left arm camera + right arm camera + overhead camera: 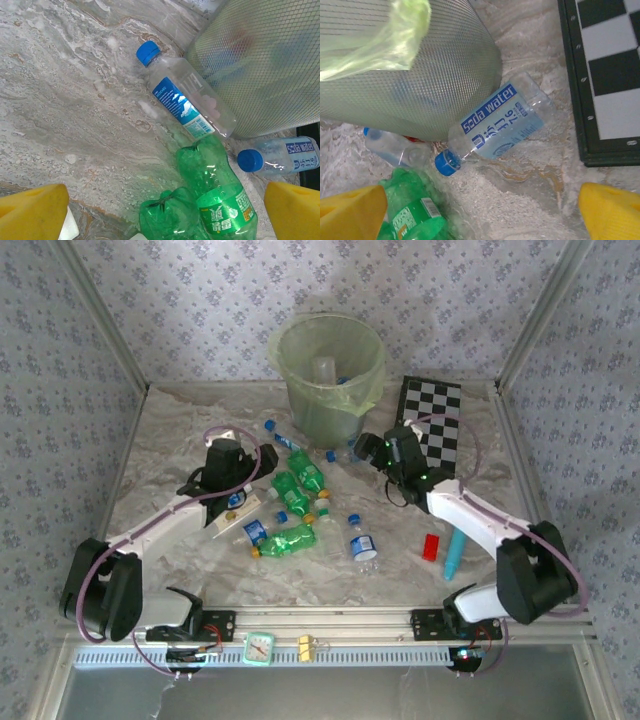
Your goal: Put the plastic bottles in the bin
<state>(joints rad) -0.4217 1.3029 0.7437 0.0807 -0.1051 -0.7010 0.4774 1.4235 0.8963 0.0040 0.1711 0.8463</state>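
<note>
The pale green bin (328, 370) stands at the back centre, with a clear bottle inside. Several bottles lie on the table in front of it: green ones (300, 475) (290, 538) and clear blue-capped ones (283, 435) (362, 545). My left gripper (250, 465) hangs open over two green bottles (220, 190), with a clear blue-capped bottle (187, 95) lying against the bin (260, 65) beyond them. My right gripper (385, 452) is open above bare table, just short of a "Soda water" bottle (500, 125) that rests against the bin (405, 75). Nothing sits between either pair of yellow fingers.
A black-and-white chequered board (432, 420) (610, 75) lies right of the bin. A red block (431, 547) and a cyan stick (452, 555) lie near the right arm. A whitish flat box lies under the left arm. Patterned walls close in three sides.
</note>
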